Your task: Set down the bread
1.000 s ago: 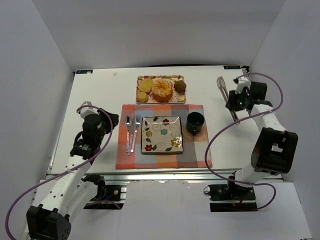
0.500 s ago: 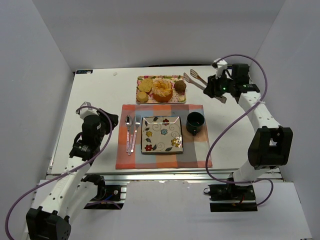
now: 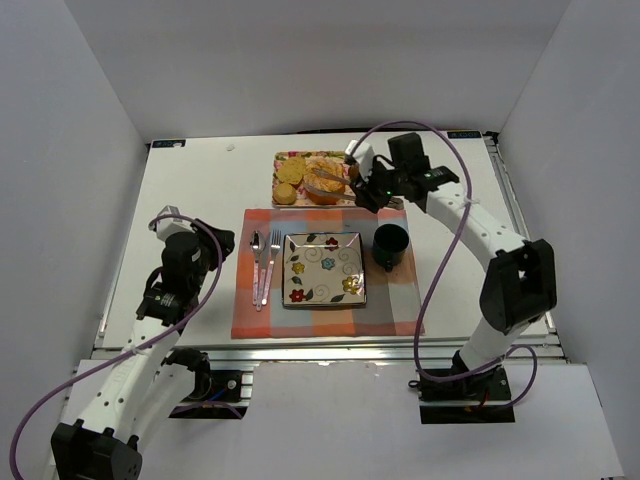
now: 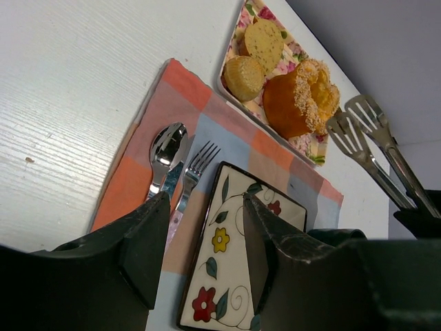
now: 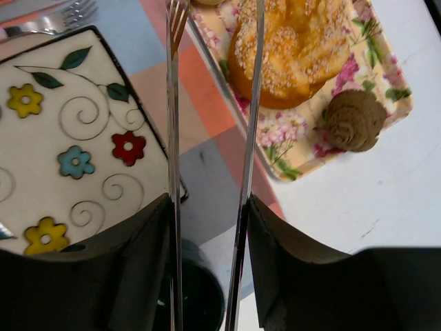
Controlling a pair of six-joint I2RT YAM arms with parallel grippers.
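Observation:
A big sesame-topped bread (image 3: 325,182) lies on a floral tray (image 3: 300,200) with two small rolls (image 3: 287,181) and a brown muffin (image 3: 361,172). My right gripper (image 3: 372,192) is part open, holding metal tongs (image 3: 332,178), whose arms stand apart with their tips at the big bread. In the right wrist view the tongs (image 5: 251,103) reach from the gripper (image 5: 209,207) toward the bread (image 5: 296,48). The flowered square plate (image 3: 324,268) is bare. My left gripper (image 4: 207,262) is open and empty, left of the placemat.
A dark mug (image 3: 390,245) stands right of the plate, just under my right wrist. A spoon (image 3: 257,262) and fork (image 3: 272,260) lie on the checked placemat (image 3: 330,318) left of the plate. White walls close in the table on three sides.
My right arm has swung left from the table's right edge, carrying the tongs to the tray. The left arm has hardly moved.

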